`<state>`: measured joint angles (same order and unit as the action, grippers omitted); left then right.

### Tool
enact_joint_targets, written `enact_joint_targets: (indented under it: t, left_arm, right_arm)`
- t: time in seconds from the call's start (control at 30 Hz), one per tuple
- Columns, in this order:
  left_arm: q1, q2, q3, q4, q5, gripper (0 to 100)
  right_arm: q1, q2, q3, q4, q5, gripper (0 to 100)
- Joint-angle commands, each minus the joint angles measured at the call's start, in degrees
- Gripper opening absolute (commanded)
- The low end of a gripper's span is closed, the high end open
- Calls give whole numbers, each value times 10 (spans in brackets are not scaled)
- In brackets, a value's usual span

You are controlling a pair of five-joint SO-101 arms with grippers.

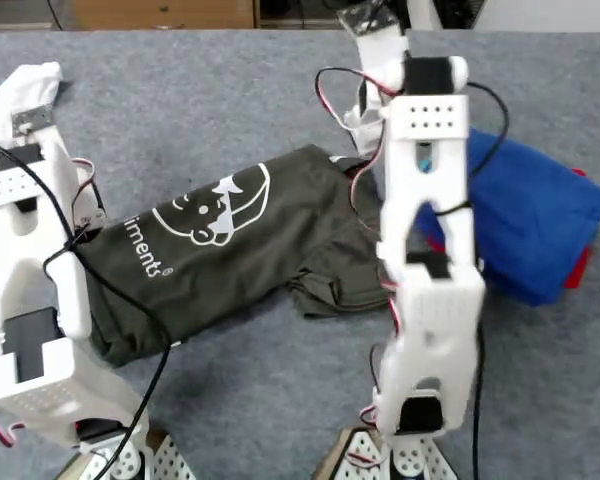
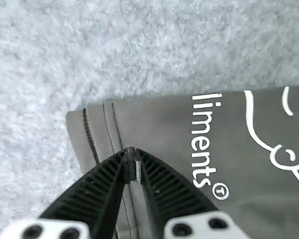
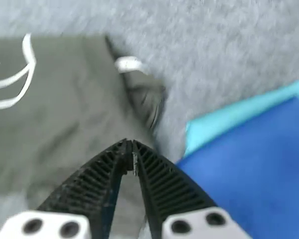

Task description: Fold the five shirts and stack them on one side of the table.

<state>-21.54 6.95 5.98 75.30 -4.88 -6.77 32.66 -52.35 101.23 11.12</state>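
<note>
Grey felt tabletop (image 1: 230,80), high view: olive shirt (image 1: 250,250) spread btwn the arms, blue shirt (image 1: 540,220) folded by the right arm. Left wrist: left gripper (image 2: 131,155) clenched at olive hem, can't tell if cloth's pinched. Right wrist: right gripper (image 3: 130,147) clenched over olive shirt's edge, blue shirt near.

Your left arm (image 1: 25,255) and right arm (image 1: 435,300) lay extended forward, left gripper (image 2: 131,155) and right gripper (image 3: 130,149) both closed tip to tip.

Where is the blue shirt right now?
In the high view, the blue shirt lies on the right side of the table, just right of the dark shirt and partly behind the right arm.
</note>
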Motion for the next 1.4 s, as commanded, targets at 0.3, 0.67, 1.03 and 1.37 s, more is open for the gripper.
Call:
enact_joint_targets:
  t: [0.3,0.67,1.03,1.37]
  left_arm:
    - [-1,-29,10,24,-62,19]
    - [4,-262,302,-94,-73,19]
    - [-2,-279,444,-211,-42,19]
    - [-37,-279,443,-214,-43,19]
  right_arm:
    - [-74,-302,631,-178,-34,5]
    - [-93,-220,717,-302,-42,5]
    - [-158,-164,686,-279,-66,5]
    - [-168,-166,733,-232,-65,5]
